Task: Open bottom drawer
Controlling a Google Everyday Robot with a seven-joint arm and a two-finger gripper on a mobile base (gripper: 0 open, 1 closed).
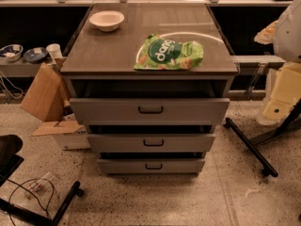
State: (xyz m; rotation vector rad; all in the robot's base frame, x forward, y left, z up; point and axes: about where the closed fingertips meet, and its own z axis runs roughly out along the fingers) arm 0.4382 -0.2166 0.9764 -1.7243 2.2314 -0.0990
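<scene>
The grey cabinet (94, 55) has three flat drawer fronts, each with a dark bar handle. The bottom drawer (178, 166) is the lowest and smallest-looking front, with its handle (154, 166) at centre. It sits just above the floor with a dark gap above it. The mid-sized front (188, 142) and the widest front (197, 109) are above it. My arm shows at the right edge. Its cream-coloured gripper (281, 98) hangs there, well right of the drawers and touching nothing.
A green snack bag (169, 54) and a white bowl (106, 20) lie on the cabinet top. Cardboard boxes (44, 93) lean at the cabinet's left. A black wheeled stand leg (249, 147) lies on the floor at right. Cables and another stand (33, 192) are at lower left.
</scene>
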